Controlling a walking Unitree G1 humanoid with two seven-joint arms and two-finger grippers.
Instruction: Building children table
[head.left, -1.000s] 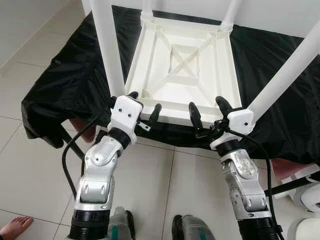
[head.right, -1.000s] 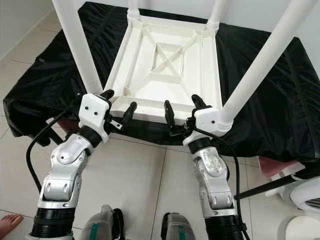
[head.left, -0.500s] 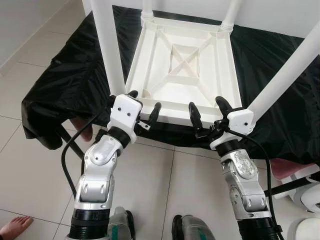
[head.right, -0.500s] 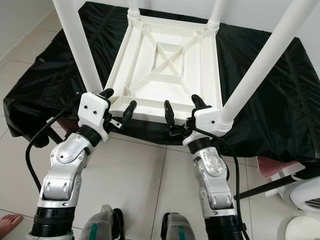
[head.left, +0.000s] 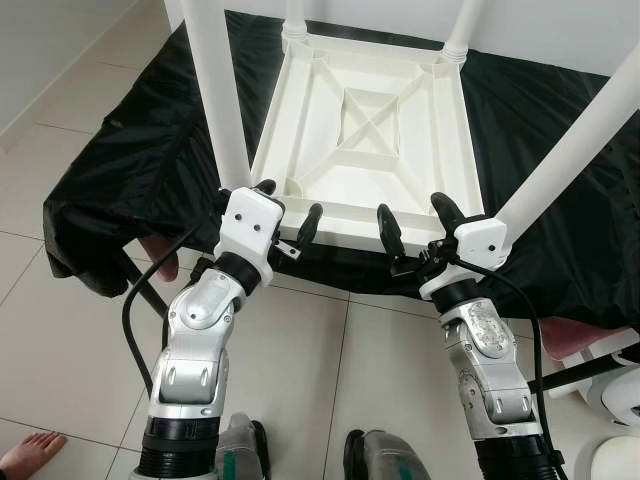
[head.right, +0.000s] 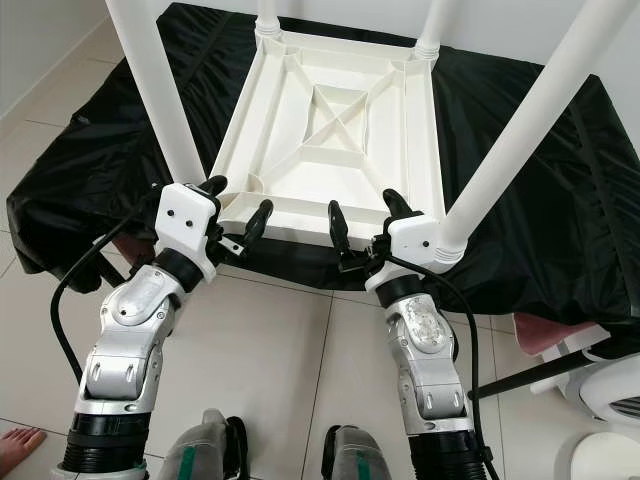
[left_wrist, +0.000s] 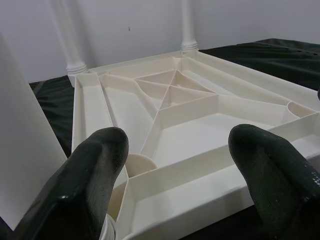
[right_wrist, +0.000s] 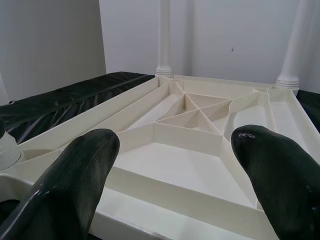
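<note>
Because the white plastic children's table (head.left: 365, 140) lies upside down on the black cloth (head.left: 130, 170), we hold our left gripper (head.left: 288, 213) and right gripper (head.left: 412, 222) wide apart near its edge, empty.

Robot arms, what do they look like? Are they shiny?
Yes! Both arms are shiny silver metal, built in chunky jointed segments with small screws. Each wrist ends in a boxy white block. The left gripper and right gripper each have two long, rounded black fingers. A black cable loops beside each arm, and the bottom segments are black.
</note>
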